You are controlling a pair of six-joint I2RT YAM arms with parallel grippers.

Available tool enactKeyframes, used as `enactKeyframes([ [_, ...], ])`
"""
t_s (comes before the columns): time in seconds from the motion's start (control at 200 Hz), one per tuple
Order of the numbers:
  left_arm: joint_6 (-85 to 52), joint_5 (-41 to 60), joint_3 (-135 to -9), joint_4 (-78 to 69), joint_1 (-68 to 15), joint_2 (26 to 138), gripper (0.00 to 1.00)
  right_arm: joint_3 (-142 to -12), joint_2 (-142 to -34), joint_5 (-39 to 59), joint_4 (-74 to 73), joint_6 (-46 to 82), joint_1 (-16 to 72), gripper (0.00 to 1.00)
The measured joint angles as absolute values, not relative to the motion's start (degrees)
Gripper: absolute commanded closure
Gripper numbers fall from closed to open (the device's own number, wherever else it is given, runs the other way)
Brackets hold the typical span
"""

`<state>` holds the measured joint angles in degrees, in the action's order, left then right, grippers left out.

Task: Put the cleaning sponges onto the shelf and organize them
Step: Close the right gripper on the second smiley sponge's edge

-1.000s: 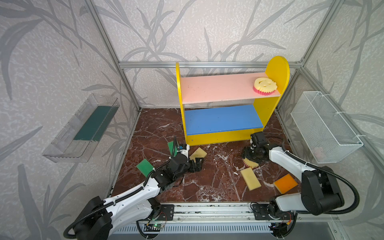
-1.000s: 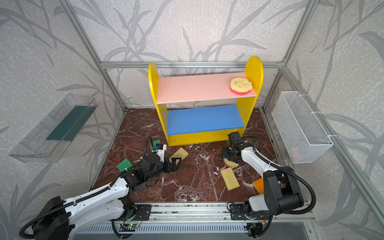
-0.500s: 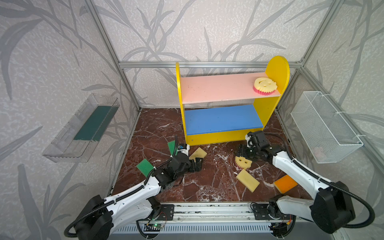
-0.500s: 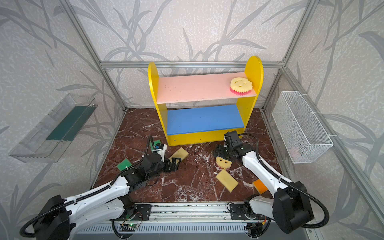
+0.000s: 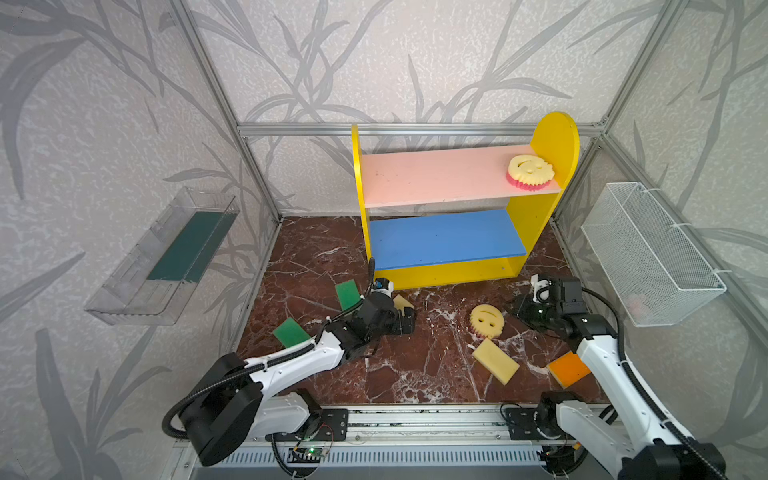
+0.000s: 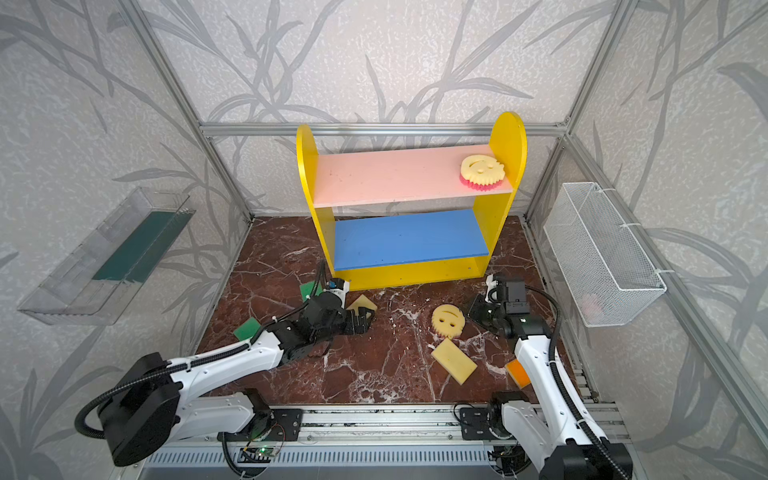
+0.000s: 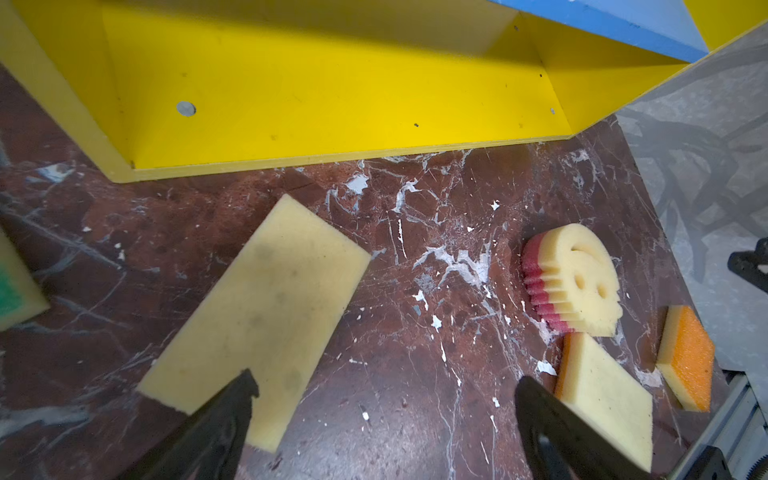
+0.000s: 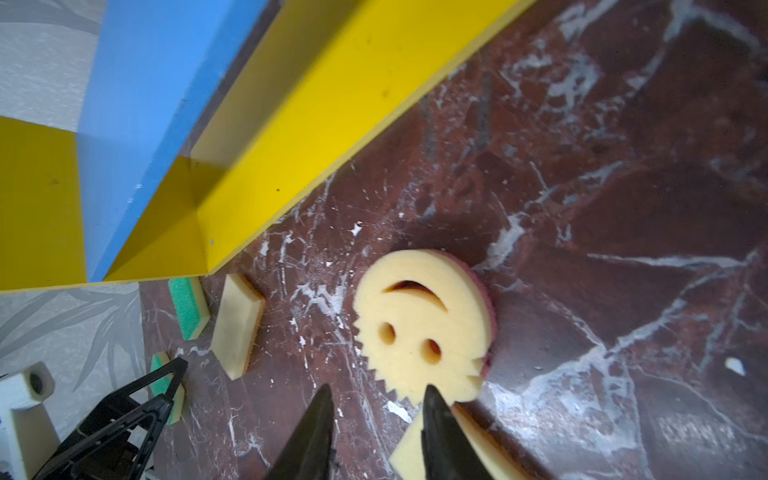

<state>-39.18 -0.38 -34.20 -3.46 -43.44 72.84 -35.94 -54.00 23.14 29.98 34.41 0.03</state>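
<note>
- One round smiley sponge (image 5: 530, 171) sits on the pink upper board (image 5: 432, 176) of the shelf (image 5: 540, 216), right against its round-topped side.
- The blue lower board (image 5: 440, 239) carries nothing.
- A second smiley sponge (image 5: 486, 321) lies face up on the desk (image 5: 415, 374), in front of the shelf's round-topped end.
- The right claw (image 8: 378, 387) is raised over the desk, off to the side of this sponge. Its jaws stand close together with a narrow gap, and they hold nothing.
- A pale yellow rectangle (image 5: 495, 360) lies flat, farther out from the shelf than that smiley sponge. An orange-faced rectangle (image 5: 568, 368) lies near it, beside the right arm.
- Another pale yellow rectangle (image 7: 266, 316) lies just before the shelf's other front corner.
- The left claw (image 7: 386, 377) hovers there with its jaws spread wide and holds nothing. One finger (image 7: 232, 411) is over that rectangle's near end.
- Two green-faced rectangles (image 5: 347, 293) (image 5: 291, 331) lie on the desk beyond that same corner of the shelf, apart from each other.
</note>
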Motion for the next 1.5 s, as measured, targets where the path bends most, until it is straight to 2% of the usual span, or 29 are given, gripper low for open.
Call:
enactKeyframes([
  [0.21, -39.03, 0.16, -35.86, -5.17, -43.44, 76.79, 0.01, -30.59, -56.66, 26.17, 28.29, 34.17, -1.76, 0.62],
  [0.64, -39.03, 0.16, -36.38, -6.33, -43.44, 78.26, 0.01, -30.37, -68.03, 28.82, 22.26, 32.42, -1.93, 0.63],
  [0.77, -39.0, 0.16, -36.38, -6.48, -43.44, 78.3, 0.01, -30.28, -69.08, 28.8, 20.97, 32.01, -2.24, 0.67],
  [0.865, -39.0, 0.14, -36.4, -6.52, -43.44, 78.54, 0.01, -30.09, -70.08, 28.8, 20.32, 31.59, -2.37, 0.77],
  [1.179, -39.0, 0.12, -36.4, -6.48, -43.44, 78.85, 0.01, -29.71, -70.94, 28.88, 19.11, 31.2, -2.44, 0.89],
  [1.219, -39.03, 0.12, -36.4, -6.48, -43.44, 78.85, 0.01, -29.71, -71.22, 29.02, 18.87, 31.18, -2.44, 0.95],
  [1.314, -39.03, 0.12, -36.4, -6.42, -43.44, 78.85, 0.01, -29.71, -71.77, 29.1, 18.13, 30.94, -2.44, 1.0],
  [1.499, -39.0, 0.08, -36.75, -5.32, -43.44, 78.3, 0.01, -29.71, -71.77, 29.15, 17.63, 30.96, -2.44, 1.0],
])
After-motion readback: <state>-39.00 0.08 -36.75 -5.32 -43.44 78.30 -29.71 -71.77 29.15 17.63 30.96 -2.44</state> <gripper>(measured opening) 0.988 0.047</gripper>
